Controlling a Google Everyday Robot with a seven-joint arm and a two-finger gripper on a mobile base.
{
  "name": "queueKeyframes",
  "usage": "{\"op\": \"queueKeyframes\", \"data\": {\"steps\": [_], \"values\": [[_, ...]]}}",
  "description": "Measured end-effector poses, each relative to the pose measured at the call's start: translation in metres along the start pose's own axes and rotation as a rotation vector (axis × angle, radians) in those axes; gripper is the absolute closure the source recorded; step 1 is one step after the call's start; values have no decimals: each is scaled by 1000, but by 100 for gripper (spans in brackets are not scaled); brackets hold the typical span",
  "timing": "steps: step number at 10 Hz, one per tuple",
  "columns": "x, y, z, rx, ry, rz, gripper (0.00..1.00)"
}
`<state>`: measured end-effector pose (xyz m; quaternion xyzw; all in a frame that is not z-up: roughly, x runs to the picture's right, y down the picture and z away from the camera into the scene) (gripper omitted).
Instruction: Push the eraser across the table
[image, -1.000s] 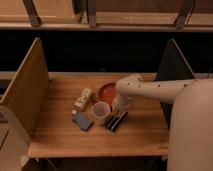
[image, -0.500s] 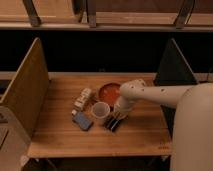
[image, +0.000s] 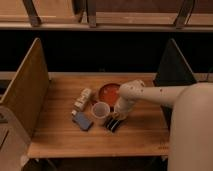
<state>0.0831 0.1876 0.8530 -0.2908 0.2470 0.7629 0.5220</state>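
The eraser (image: 113, 125), a black oblong block with thin pale stripes, lies on the light wooden table (image: 140, 132) just right of a white cup (image: 100, 111). My gripper (image: 118, 116) reaches down from the right at the eraser's upper end, touching or just above it. The arm (image: 150, 95) stretches in from the right over the table. The gripper hides part of the eraser's far end.
A red bowl (image: 108, 92) sits behind the cup. A pale beige block (image: 83, 99) and a flat blue-grey rectangle (image: 82, 120) lie left of the cup. Upright wooden side panels (image: 27, 90) stand at both ends.
The gripper has moved down a little, and the eraser has stayed in the same place.
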Motion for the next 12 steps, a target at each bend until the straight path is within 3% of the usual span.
{"op": "queueKeyframes", "data": {"steps": [2,5,7,9,10,11,12], "values": [[4,-30,-4,95,16,11,100],[17,-87,-18,268,46,45,100],[15,-117,-33,352,41,87,100],[1,-120,-48,379,5,114,100],[-15,-103,-58,365,-35,97,100],[-33,-68,-71,324,-84,62,100],[-41,-42,-78,296,-106,35,100]]}}
